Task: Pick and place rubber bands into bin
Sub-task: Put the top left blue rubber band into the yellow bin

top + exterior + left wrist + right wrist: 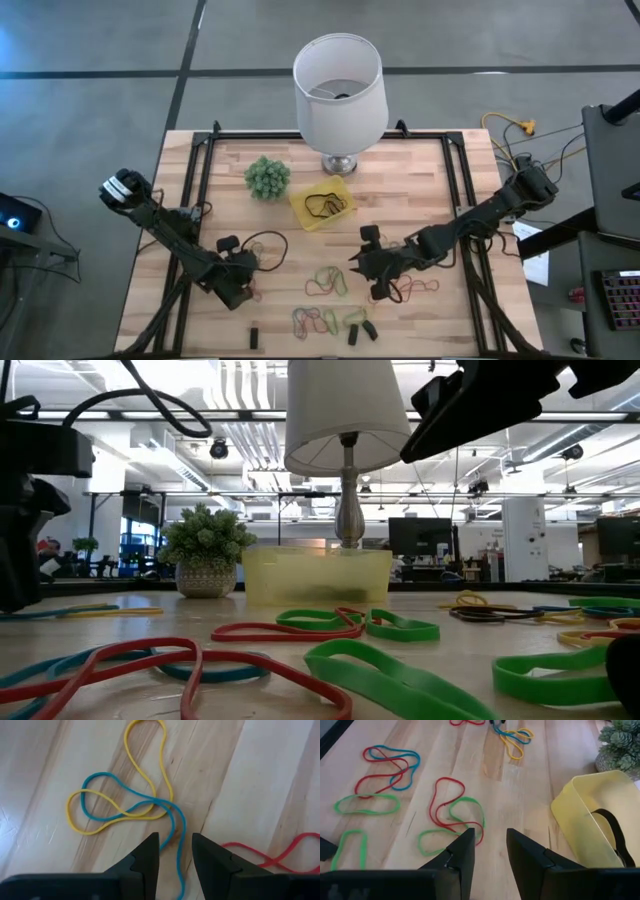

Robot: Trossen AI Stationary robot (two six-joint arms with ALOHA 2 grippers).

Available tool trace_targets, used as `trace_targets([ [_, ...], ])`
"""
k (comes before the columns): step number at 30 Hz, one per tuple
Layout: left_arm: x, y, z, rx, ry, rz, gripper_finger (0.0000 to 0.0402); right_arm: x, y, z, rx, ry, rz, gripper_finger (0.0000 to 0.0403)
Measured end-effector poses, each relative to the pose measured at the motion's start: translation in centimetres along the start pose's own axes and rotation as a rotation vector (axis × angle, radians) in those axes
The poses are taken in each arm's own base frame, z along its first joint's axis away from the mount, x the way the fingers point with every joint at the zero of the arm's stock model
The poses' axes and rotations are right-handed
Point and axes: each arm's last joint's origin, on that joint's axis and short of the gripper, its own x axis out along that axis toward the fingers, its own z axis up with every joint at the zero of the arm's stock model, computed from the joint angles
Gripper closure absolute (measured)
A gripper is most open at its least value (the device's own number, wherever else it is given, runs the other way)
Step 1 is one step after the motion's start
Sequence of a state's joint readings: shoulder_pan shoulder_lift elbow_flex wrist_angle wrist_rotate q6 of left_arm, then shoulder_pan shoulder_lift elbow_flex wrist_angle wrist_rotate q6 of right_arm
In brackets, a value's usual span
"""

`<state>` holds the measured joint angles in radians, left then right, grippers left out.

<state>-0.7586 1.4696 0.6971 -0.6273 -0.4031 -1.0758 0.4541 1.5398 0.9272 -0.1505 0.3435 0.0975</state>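
Rubber bands lie loose on the wooden table: a red and green pair (330, 283) (452, 817), a mixed cluster (315, 321) near the front edge, and red ones (418, 288). The yellow bin (322, 205) (590, 815) sits flat in front of the lamp with black bands (327, 206) inside. My left gripper (245, 285) (175, 851) is open and low over the table; a blue band (172, 820), tangled with a yellow band (127, 810), runs between its fingertips. My right gripper (360, 268) (490, 842) is open, just behind the red and green pair, with the bin beside it.
A white lamp (340, 90) and a fuzzy green ball plant (267, 177) stand at the far side behind the bin. Small dark stubby pieces (362, 331) (254, 335) lie near the front edge. Black rails (195, 200) run along both table sides.
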Motion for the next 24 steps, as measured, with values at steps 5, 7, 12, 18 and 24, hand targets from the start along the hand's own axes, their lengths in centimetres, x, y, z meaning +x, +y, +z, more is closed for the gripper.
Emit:
trace_targets([
  [5, 0.6, 0.4, -0.1, -0.002, -0.007, -0.004, 0.0301, 0.0, 0.0, 0.0, -0.001, -0.001, 0.000, 0.0301],
  [7, 1.0, 0.6, -0.1, -0.003, -0.014, -0.019, 0.0301, 0.0, 0.0, 0.0, 0.002, -0.004, 0.001, 0.0303],
  [12, 1.5, 0.8, -0.2, -0.014, -0.020, -0.036, 0.0301, 0.1, 0.0, -0.2, 0.010, 0.001, 0.000, 0.0309],
  [18, 1.6, 0.8, -0.2, -0.020, 0.013, -0.061, 0.0318, 0.2, 0.0, -0.6, 0.026, 0.004, 0.000, 0.0315],
  [24, 2.0, 1.0, -0.2, -0.038, 0.065, -0.098, 0.0391, 0.3, 0.0, -0.7, 0.029, -0.004, 0.001, 0.0323],
])
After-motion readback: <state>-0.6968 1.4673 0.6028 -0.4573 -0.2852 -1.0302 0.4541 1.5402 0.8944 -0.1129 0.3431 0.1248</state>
